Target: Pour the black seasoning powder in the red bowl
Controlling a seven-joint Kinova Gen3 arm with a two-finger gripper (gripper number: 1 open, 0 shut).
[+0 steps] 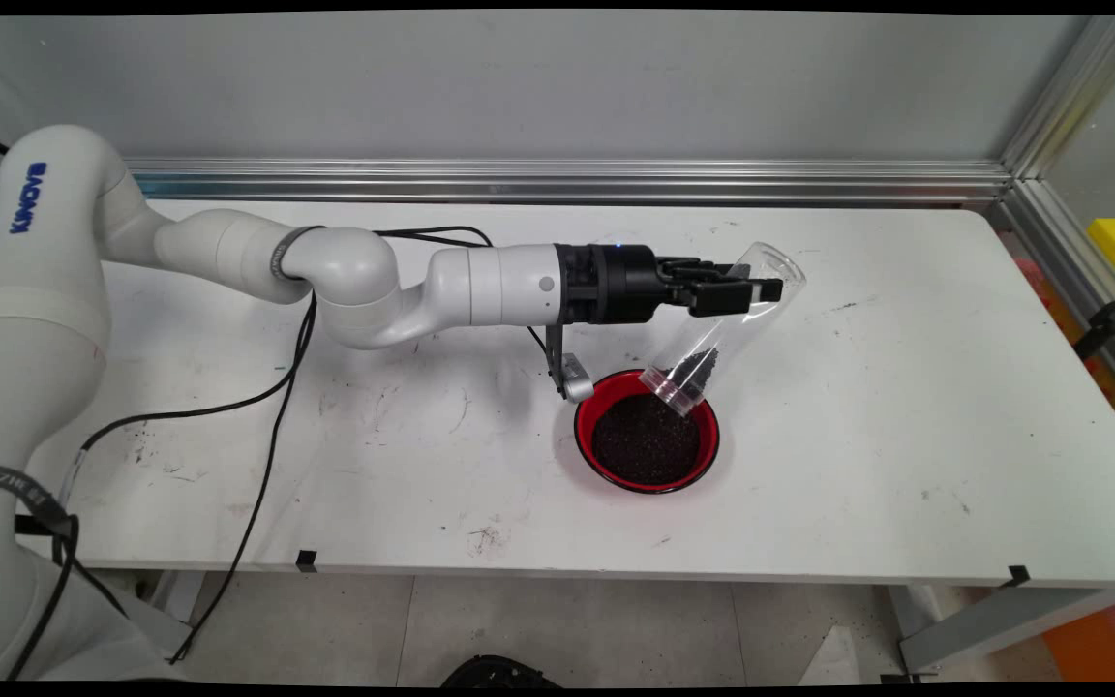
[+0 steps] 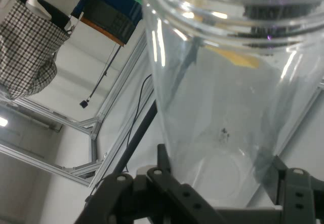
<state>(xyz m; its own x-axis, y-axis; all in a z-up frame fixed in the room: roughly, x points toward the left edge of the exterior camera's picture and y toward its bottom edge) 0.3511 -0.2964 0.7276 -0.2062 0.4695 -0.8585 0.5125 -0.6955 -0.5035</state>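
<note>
My black gripper (image 1: 749, 289) is shut on a clear plastic cup (image 1: 737, 324), held tipped with its mouth down over a red bowl (image 1: 703, 460). Dark grains slide along the cup's lower wall toward the mouth. The bowl holds a bed of the same dark grains (image 1: 645, 440). In the hand view the clear cup (image 2: 228, 107) fills the picture between the two fingers (image 2: 167, 176), its ribbed mouth at the top with dark grains gathered there.
The white table (image 1: 906, 436) carries scuff marks and a few stray grains. Black cables (image 1: 267, 407) hang from the arm across the table's left half. An aluminium rail (image 1: 567, 179) runs along the back edge and down the right side.
</note>
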